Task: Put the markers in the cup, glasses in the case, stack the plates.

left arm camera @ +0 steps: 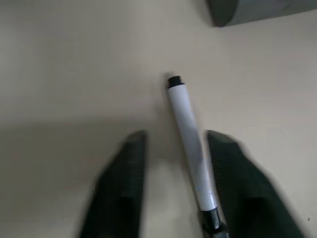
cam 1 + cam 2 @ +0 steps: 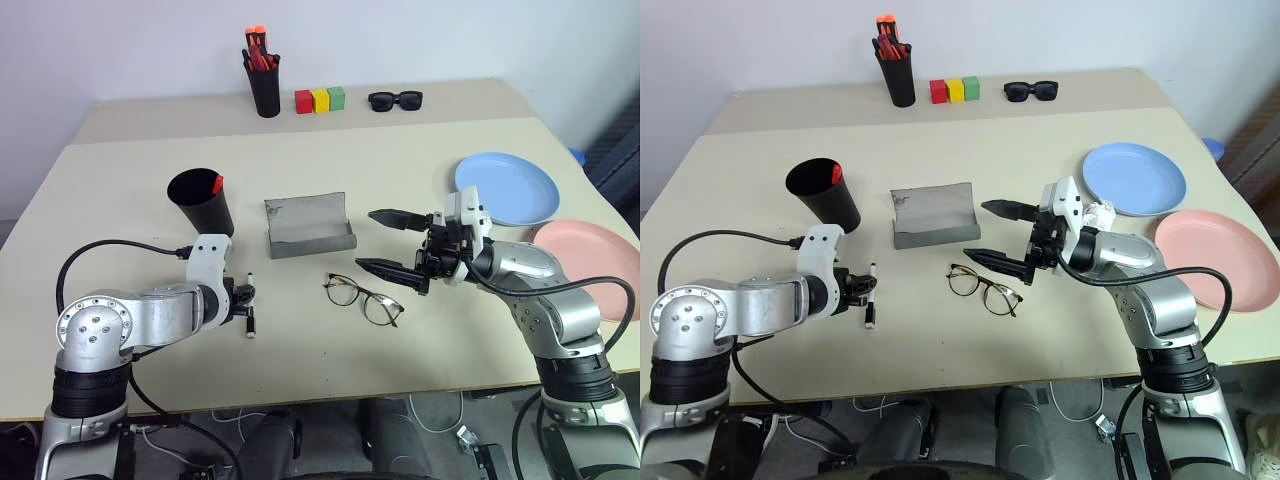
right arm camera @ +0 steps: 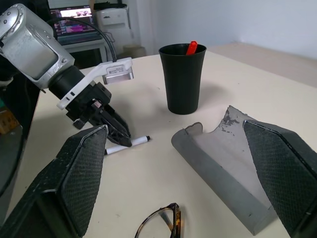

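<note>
White-bodied marker (image 1: 190, 148) lay on the table just in front of the black cup (image 2: 204, 201); your left gripper (image 2: 245, 302) was still closing around it, the right gripper (image 2: 392, 242) gaped empty. Light, slick, rigid; grip mid-barrel

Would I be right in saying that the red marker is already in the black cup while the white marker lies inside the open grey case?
Not quite. The red marker is in the cup, but the white marker lies on the table at the left gripper, outside the case, as the left eye view shows.
</note>
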`<state>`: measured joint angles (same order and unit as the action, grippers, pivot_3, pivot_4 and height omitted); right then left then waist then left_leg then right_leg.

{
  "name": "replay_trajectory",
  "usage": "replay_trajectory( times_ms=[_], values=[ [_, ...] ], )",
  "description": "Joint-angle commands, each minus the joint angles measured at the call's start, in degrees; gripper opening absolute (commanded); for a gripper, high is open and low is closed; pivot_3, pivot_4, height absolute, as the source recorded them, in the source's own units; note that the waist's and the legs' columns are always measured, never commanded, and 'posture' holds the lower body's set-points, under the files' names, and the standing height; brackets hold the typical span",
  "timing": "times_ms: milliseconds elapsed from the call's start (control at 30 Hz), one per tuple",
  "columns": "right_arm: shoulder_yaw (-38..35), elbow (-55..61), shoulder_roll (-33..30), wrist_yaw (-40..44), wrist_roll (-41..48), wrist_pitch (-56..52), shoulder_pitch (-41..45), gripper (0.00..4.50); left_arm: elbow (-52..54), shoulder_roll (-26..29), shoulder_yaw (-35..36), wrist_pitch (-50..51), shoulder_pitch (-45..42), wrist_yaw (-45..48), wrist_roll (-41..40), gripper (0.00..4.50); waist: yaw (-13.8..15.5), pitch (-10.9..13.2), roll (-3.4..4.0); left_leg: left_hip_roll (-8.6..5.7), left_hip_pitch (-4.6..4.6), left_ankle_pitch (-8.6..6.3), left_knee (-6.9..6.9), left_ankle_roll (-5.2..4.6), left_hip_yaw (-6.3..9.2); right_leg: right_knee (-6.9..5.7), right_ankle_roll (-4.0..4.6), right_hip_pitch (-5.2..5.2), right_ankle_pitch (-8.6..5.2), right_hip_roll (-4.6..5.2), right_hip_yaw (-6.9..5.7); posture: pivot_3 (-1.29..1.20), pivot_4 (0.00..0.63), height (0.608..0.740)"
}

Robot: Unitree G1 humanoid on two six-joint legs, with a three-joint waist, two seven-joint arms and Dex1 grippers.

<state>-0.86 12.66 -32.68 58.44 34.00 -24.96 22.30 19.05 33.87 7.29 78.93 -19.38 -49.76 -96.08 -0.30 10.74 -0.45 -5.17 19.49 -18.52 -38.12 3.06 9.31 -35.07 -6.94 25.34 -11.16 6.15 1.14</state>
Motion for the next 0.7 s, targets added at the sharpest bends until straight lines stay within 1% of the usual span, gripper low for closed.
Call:
replay_trajectory(
  times_ms=[33,133,200,300,367,467,533,600,700],
  values=[
    [-1.28,1.07,0.09,-0.24,0.65,0.77,0.29,4.50,-0.02,4.26,-3.66,-5.17,0.66,-2.72,-7.15,0.03,0.01,0.00,0.00,0.01,0.00,0.00,0.00,0.00,0.01,0.00,0.00,0.00,0.00,0.00,0.01,0.00,0.150,0.740],
    [-1.34,0.90,0.01,-0.32,0.52,0.90,0.21,4.50,-0.06,8.49,-6.05,-8.52,0.92,-3.82,-9.93,0.03,-0.07,0.00,0.00,0.01,0.00,0.00,0.00,0.00,0.00,0.01,0.00,0.01,0.00,0.00,0.03,0.00,0.150,0.740],
    [-1.38,0.80,0.05,-0.39,0.45,1.01,0.18,4.50,0.68,10.67,-7.34,-10.32,0.64,-3.66,-10.28,0.03,-0.09,0.00,0.00,0.01,0.00,-0.01,0.01,-0.01,-0.02,0.00,0.01,0.01,0.00,0.00,0.03,0.00,0.150,0.740],
    [-1.44,0.57,0.22,-0.52,0.69,0.76,0.24,4.50,3.13,12.62,-7.68,-11.61,-2.55,-0.43,-5.27,0.03,-0.05,0.01,-0.01,0.00,0.01,-0.01,0.01,-0.01,-0.07,0.01,0.01,0.01,0.00,-0.01,0.03,0.00,0.150,0.740],
    [-1.45,0.53,-0.04,-0.20,1.08,0.21,0.14,4.50,5.28,13.92,-7.89,-11.78,-5.47,3.59,0.75,0.03,0.23,0.04,-0.07,-0.02,0.02,-0.01,0.01,-0.02,-0.08,0.02,0.01,0.01,0.00,-0.03,0.03,0.00,0.150,0.740],
    [-2.03,-0.01,-0.24,0.20,2.09,-0.61,0.53,4.50,8.86,12.53,-6.49,-16.96,-9.43,15.33,10.20,0.03,0.80,0.04,-0.06,-0.03,0.02,-0.01,0.01,-0.02,-0.15,0.06,0.01,0.01,0.00,-0.04,0.04,0.00,0.150,0.740],
    [-2.23,-0.20,-0.71,0.90,2.62,-1.07,0.75,4.50,10.01,11.25,-5.42,-22.55,-9.79,24.44,17.16,0.03,0.97,0.03,-0.05,-0.02,0.04,0.00,0.01,-0.01,-0.19,0.11,0.02,0.01,0.00,-0.04,0.04,0.00,0.150,0.740],
    [-2.69,-0.41,-0.73,0.99,3.75,-2.11,1.13,4.50,11.22,10.85,-5.64,-30.82,-9.93,33.94,27.80,0.03,0.86,0.04,-0.06,-0.01,0.04,-0.01,0.03,-0.02,-0.27,0.17,0.02,0.01,0.00,-0.05,0.07,0.00,0.150,0.740],
    [-2.52,-0.06,-0.55,0.87,3.54,-1.91,1.13,4.50,9.47,9.07,-4.68,-38.90,-11.88,39.08,38.50,0.03,0.92,0.04,-0.05,0.04,0.07,-0.02,0.08,-0.03,-0.32,0.31,0.07,0.03,0.04,-0.11,0.08,0.00,0.150,0.740]
  ],
)
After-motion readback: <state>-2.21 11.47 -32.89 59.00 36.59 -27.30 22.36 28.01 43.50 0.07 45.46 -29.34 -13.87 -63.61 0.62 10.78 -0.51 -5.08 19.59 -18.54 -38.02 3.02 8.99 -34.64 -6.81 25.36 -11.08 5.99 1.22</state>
